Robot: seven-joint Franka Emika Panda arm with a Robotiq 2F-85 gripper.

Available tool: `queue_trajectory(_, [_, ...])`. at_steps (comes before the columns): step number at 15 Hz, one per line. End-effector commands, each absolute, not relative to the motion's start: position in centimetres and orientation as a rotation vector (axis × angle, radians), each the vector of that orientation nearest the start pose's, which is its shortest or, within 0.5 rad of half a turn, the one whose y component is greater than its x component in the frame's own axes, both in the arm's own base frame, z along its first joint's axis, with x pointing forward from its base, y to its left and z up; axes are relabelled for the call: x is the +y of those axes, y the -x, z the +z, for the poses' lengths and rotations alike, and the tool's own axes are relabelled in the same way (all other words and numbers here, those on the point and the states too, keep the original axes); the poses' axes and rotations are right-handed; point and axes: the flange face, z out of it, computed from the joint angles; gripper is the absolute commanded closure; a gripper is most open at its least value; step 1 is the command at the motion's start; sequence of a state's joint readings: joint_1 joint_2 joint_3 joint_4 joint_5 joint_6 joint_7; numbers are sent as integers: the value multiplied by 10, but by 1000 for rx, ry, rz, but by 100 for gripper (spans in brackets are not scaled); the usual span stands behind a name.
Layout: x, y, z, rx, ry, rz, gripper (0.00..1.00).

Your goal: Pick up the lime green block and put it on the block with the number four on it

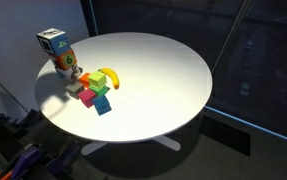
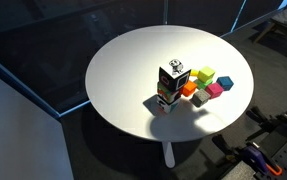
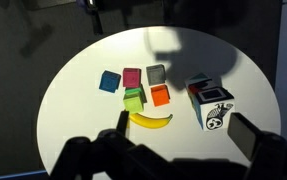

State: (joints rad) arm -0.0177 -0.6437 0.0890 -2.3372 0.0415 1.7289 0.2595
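Right now I'm looking down through the wrist camera. The gripper (image 3: 183, 135) is hanging well above the table (image 3: 73, 130), with its two dark fingers spread wide and nothing between them. The lime green block (image 3: 134, 97) is lying ahead of the gripper, off toward the finger on the left of that view. I'm judging that the coming move is calling for a shift forward and to that side before any descent.

Being a cube, the block is offering no long axis. Its faces are sitting roughly square to the frame, so I'm expecting little wrist turning. It is sitting in a crowd:
- The banana (image 3: 150, 121) is curving just beside its near face.
- An orange block (image 3: 161, 97) is sitting just beside it on the right of that view.
- A pink block (image 3: 132, 77) is sitting right behind it.

The block is showing as a small, plain, pale yellow-green cube.

The numbered block (image 3: 211, 104), white-edged with teal sides, is standing apart to the right. In an exterior view it is perching on a patterned block (image 1: 65, 65), so I'm reckoning the placement will be needing extra height.
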Motion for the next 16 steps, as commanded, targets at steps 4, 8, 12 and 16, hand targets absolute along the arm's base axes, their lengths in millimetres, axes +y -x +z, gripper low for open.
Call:
queue_trajectory(4, [-3, -419, 534, 270, 3066, 27, 0])
queue_trajectory(8, [-27, -445, 504, 243, 3043, -50, 0])
queue_trajectory(12, [-45, -462, 480, 238, 3045, -125, 0])
queue_trajectory(16, [-54, -471, 456, 237, 3056, -127, 0])
